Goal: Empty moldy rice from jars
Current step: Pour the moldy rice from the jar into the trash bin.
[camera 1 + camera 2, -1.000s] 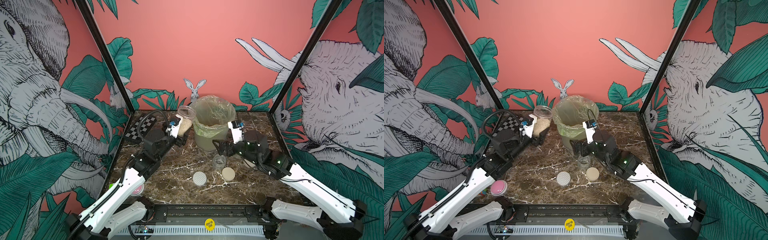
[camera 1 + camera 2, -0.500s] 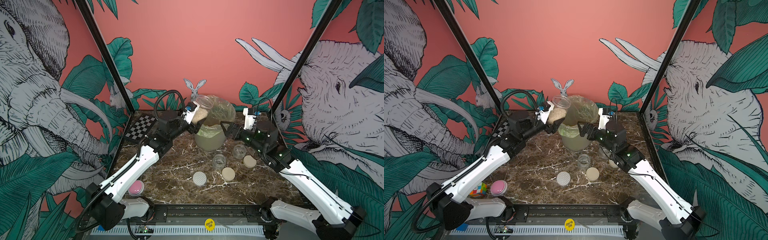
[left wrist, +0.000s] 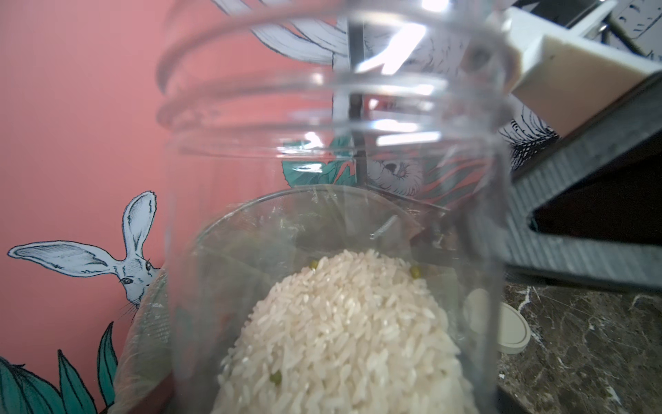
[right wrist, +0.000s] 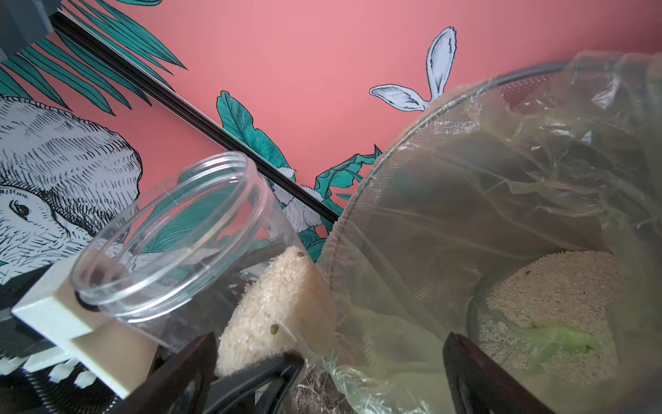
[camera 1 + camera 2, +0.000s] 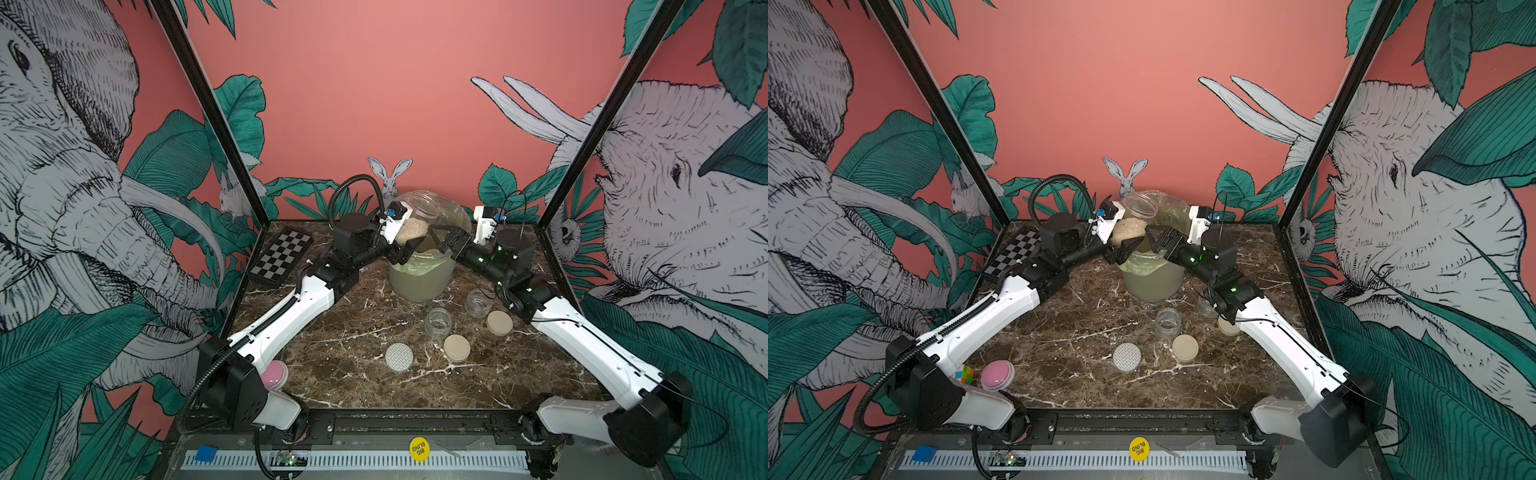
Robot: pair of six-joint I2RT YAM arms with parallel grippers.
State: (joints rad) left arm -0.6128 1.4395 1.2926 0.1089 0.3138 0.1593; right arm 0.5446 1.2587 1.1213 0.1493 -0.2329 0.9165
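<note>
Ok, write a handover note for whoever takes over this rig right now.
Left end effector: shut on the tall jar, raised beside the bin, mouth up, moldy rice inside, nothing pouring.
Right end effector: open at the bin's near rim, holding nothing.
Done: both squat jars stand on the table, lids off, apparently empty. A rice heap lies in the bin. Two beige lids and the dotted lid lie on the table.
To do: tip the tall jar over the bin.

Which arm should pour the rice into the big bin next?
The left arm: its jaws hold the open jar of rice, tilted beside the bin. The right arm's jaws are open, empty.
</note>
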